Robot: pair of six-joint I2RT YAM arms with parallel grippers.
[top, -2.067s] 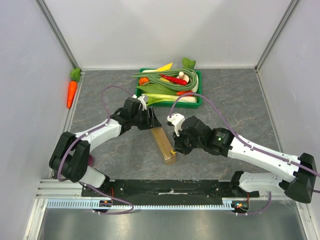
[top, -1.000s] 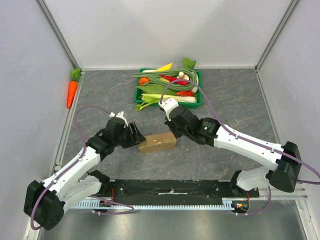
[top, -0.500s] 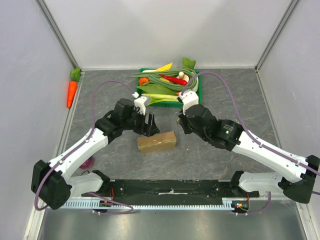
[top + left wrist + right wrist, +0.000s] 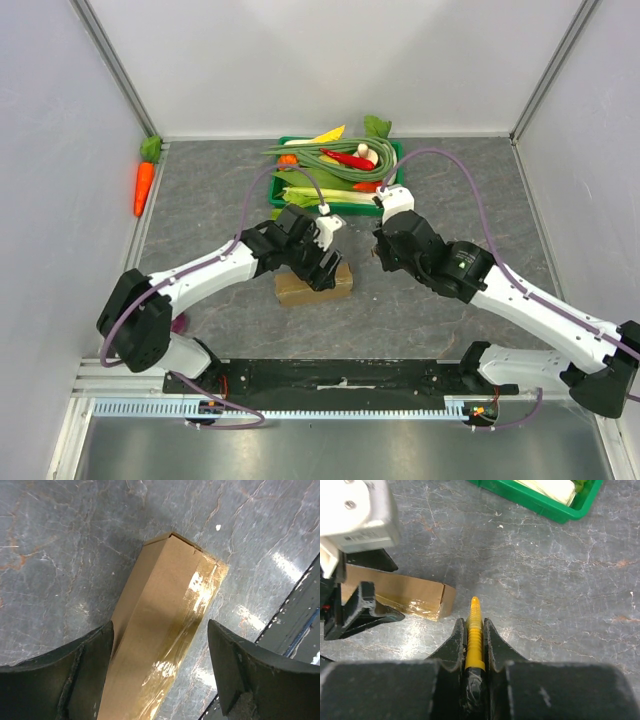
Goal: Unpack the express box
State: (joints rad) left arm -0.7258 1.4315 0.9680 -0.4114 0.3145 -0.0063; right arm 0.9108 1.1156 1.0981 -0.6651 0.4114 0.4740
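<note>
Carton (image 4: 172, 575) sits inside my spread left claw (image 4: 160, 626); clamp squarely so my right claw's (image 4: 473, 623) pinched yellow tool (image 4: 474, 611) slits tape (image 4: 200, 592).

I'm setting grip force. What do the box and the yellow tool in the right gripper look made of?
The express box looks like matte brown cardboard, with glossy clear tape catching glare along its top. The yellow tool in the right gripper looks like ridged hard plastic, though rubber is possible.

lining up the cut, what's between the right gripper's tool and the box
Only bare table, in the right wrist view: nothing between the yellow tool in the right gripper and the express box.
</note>
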